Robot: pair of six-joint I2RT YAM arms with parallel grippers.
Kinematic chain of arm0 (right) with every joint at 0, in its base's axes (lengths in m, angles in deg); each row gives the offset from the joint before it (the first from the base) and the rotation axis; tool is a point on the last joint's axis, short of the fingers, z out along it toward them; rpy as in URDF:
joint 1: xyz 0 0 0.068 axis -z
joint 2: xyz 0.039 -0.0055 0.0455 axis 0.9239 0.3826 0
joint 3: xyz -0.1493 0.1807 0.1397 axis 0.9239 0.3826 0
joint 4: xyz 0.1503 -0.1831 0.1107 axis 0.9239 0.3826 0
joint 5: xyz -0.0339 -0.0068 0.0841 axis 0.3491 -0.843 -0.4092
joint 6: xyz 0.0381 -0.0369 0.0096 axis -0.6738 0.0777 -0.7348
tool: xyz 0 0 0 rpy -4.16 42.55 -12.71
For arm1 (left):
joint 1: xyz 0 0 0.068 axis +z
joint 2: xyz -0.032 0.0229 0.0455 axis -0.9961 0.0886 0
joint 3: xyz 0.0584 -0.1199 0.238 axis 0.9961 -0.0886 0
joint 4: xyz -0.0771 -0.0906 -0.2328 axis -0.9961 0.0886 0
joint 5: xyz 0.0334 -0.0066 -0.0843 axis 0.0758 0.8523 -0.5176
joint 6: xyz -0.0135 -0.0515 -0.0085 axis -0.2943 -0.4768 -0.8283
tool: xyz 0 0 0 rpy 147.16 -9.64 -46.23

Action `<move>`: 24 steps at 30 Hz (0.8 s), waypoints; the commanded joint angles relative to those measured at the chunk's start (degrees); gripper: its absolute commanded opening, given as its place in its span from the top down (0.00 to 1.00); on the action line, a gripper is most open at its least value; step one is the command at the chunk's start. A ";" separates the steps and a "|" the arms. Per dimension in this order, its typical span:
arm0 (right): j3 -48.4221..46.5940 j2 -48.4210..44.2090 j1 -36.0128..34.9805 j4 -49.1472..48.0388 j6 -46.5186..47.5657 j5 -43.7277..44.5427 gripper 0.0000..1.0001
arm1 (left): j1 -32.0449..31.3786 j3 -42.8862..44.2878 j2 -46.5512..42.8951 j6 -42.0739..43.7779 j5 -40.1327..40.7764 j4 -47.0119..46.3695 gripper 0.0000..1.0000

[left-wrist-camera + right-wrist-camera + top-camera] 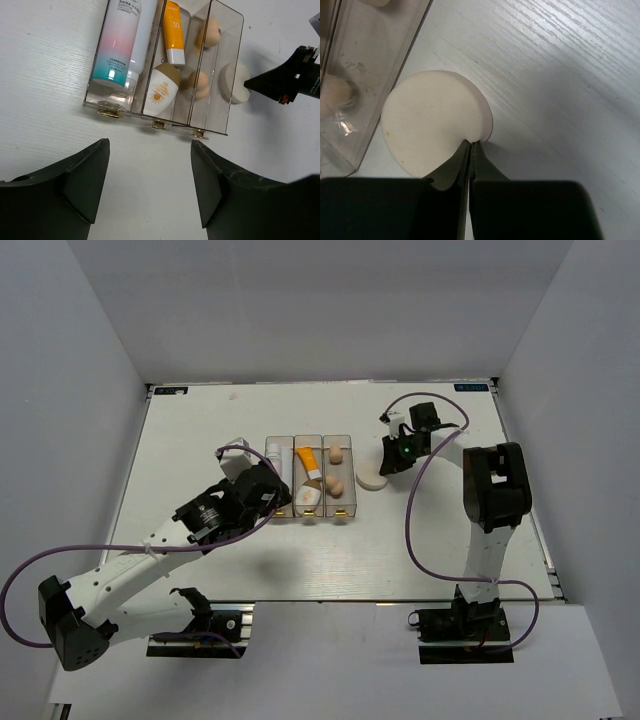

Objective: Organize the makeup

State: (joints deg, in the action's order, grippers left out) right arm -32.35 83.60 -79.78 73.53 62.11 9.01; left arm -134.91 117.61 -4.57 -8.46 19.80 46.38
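My right gripper [471, 144] is shut on the rim of the cream round puff [430, 125], which sits just outside the right-hand clear bin [365, 75]. From above, the puff [372, 480] lies right of the three bins, with the right gripper [387, 466] at its far-right edge. The left bin holds the white bottle with a pink band [120, 40] and a white tube [146, 30]. An orange tube [173, 35] and a white oval sunscreen bottle lie in the middle bin. Two tan sponges [210, 32] [199, 85] rest in the right bin. My left gripper [150, 185] hangs open and holds nothing, near the bins' front ends.
The three bins [308, 475] stand side by side mid-table, gold knobs [159, 125] on their near ends. The left arm [200, 520] reaches diagonally across the left of the table. The right arm [490, 490] and its cable stand to the right of the puff.
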 commanded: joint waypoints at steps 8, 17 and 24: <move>-4.63 -10.07 1.64 1.57 4.10 -4.20 1.00 | -0.19 0.94 -1.78 -0.70 1.36 0.69 0.24; -6.48 -16.14 -1.26 0.78 4.54 -3.67 1.00 | -0.19 1.03 -0.99 -0.34 0.92 0.16 0.24; -8.15 -14.48 -6.70 2.79 5.86 0.37 1.00 | -0.19 1.21 -0.73 -0.17 0.92 -0.10 0.24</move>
State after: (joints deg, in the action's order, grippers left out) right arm -37.86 68.33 -84.33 75.10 66.83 7.67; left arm -134.91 117.61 -4.88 -8.46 19.93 46.77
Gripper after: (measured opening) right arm 0.014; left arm 0.757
